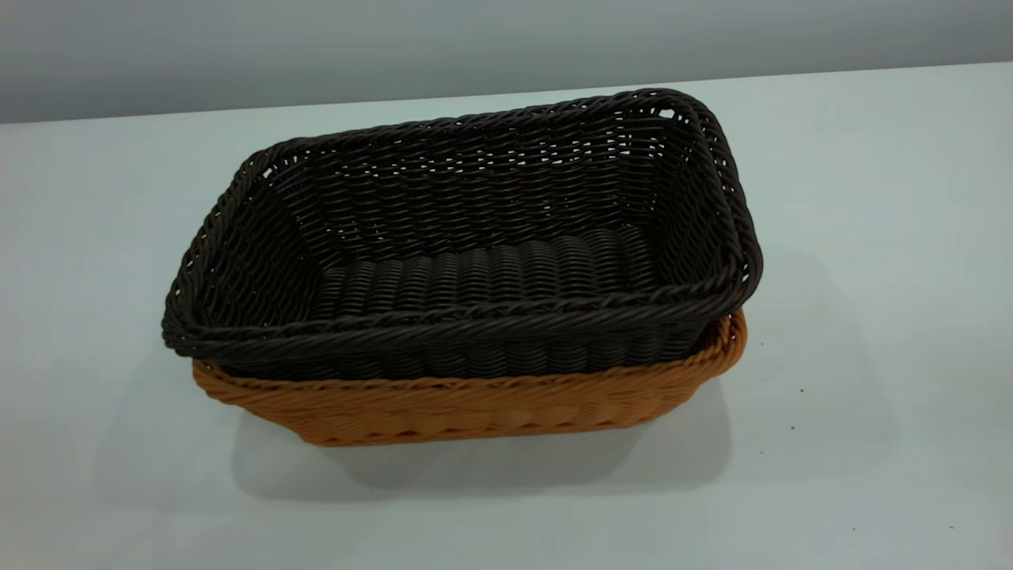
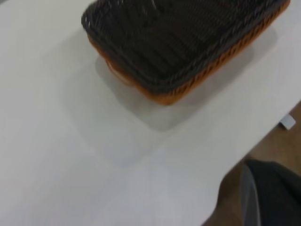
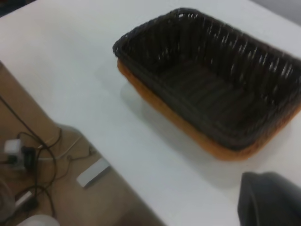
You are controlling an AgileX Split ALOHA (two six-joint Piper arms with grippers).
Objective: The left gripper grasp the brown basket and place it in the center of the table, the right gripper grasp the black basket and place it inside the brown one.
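Observation:
The black basket [image 1: 475, 237] sits nested inside the brown basket [image 1: 475, 408] near the middle of the white table [image 1: 870, 317]. Its dark rim stands above the orange-tan rim, tilted a little higher at the right. Neither gripper shows in the exterior view. In the left wrist view the stacked baskets [image 2: 183, 42] lie far off, and only a dark part of my left gripper [image 2: 273, 193] shows, out past the table's edge. In the right wrist view the baskets [image 3: 216, 99] are also well clear of a dark part of my right gripper [image 3: 270, 200]. Neither arm touches a basket.
The table's edge runs through both wrist views, with brown floor beyond it. Cables and a white box [image 3: 92, 172] lie on the floor in the right wrist view. A small white object [image 2: 287, 122] lies on the floor in the left wrist view.

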